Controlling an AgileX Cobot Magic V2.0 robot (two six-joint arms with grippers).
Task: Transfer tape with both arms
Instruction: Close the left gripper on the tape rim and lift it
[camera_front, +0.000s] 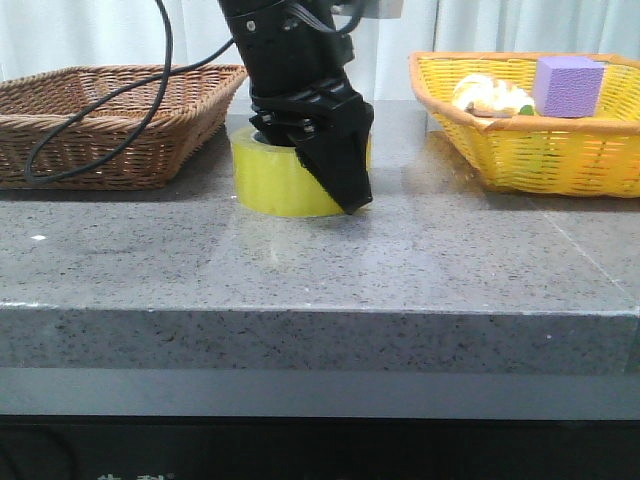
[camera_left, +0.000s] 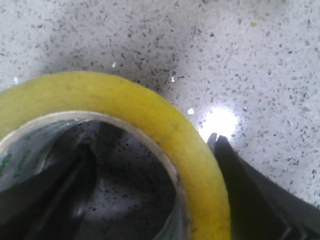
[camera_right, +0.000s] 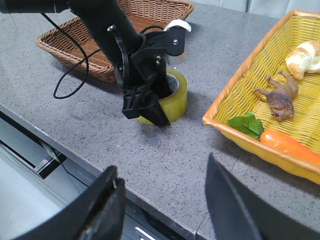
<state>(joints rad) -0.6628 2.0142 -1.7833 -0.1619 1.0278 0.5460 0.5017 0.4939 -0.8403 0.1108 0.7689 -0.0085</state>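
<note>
The tape (camera_front: 270, 180), a fat yellow roll with a white core, lies flat on the grey stone table (camera_front: 320, 280). My left gripper (camera_front: 320, 165) reaches down onto its right side. In the left wrist view one finger (camera_left: 65, 195) is inside the core and the other finger (camera_left: 240, 190) stands against the outer yellow wall of the tape (camera_left: 150, 115). The inner finger is apart from the core wall, so the left gripper (camera_left: 150, 147) is open astride the wall. My right gripper (camera_right: 162, 167) hangs open and empty over the table's front edge, well short of the tape (camera_right: 179, 95).
A brown wicker basket (camera_front: 110, 110) stands at the back left, with a black cable looping over it. A yellow basket (camera_front: 540, 150) at the back right holds a purple cube (camera_front: 567, 85), bread (camera_right: 307, 55), a carrot (camera_right: 290, 145) and a toy animal (camera_right: 280, 97).
</note>
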